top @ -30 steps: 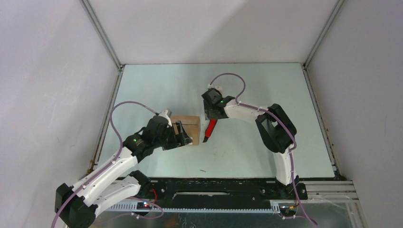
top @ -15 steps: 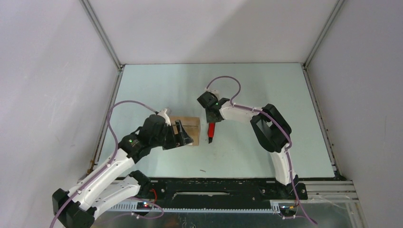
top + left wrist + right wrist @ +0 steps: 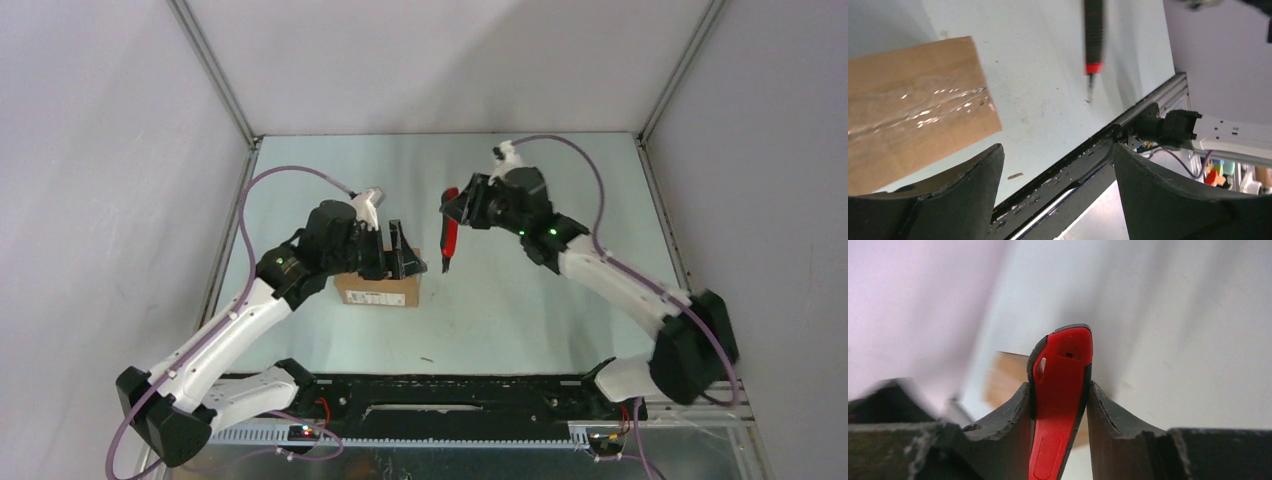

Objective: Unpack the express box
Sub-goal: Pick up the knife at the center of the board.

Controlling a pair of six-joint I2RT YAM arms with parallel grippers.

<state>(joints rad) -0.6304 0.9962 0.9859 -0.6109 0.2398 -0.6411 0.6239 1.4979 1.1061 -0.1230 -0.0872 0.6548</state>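
Express box (image 3: 378, 290), taped brown cardboard, left fingers (image 3: 973, 185) open, right fingers (image 3: 1108, 415) clamping smooth red-black knife (image 3: 1060, 385)

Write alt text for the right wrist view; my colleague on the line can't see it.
The right gripper is shut on a red-and-black utility knife, whose end sticks up past the dark fingers. Behind it, blurred, a corner of the brown express box shows against the pale table.
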